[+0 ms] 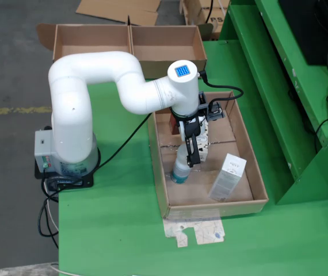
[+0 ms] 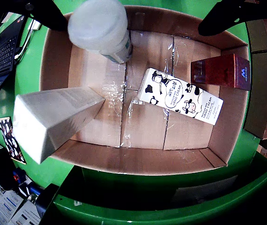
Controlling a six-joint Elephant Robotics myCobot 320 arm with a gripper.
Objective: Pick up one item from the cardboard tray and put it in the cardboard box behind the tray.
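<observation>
Tray on green bench holds bottle, white carton, hand cream box, red box. Gripper over tray, fingers apart, prob. nothing held.

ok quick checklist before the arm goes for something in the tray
1. Gripper over the cardboard tray: ok, it hangs inside the tray's outline.
2. Gripper empty: ok; the wrist view shows its fingers spread with nothing held between them.
3. Items present: ok; white bottle, cow-print hand cream box, dark red box, white carton.
4. Target chosen and centred: cannot tell.
5. Items apart enough for the fingers: ok for the hand cream box; carton stands upright.
6. Cardboard box behind the tray open: ok.
</observation>
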